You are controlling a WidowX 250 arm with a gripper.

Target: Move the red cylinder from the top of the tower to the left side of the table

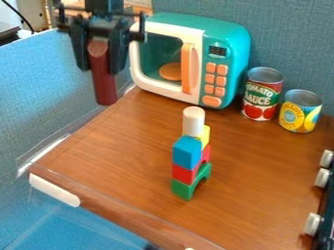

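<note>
At the upper left, the black gripper (100, 64) is shut on a dark red cylinder (104, 89), one finger on each side of its upper part. The cylinder hangs nearly upright above the table's (117, 151) left back area, in front of the microwave's left side. A block tower (187, 155) stands mid-table, to the right of the gripper and nearer the camera. It has a green arch at the bottom, red above that, then a blue block and a yellow one, with a white cylinder (193, 121) upright at the top.
A teal toy microwave (228, 46) stands at the back. Right of it are a tomato sauce can (262, 95) and a yellow-labelled can (300, 111). White knobs (313, 223) line the right edge; blue panels border the table's left and back.
</note>
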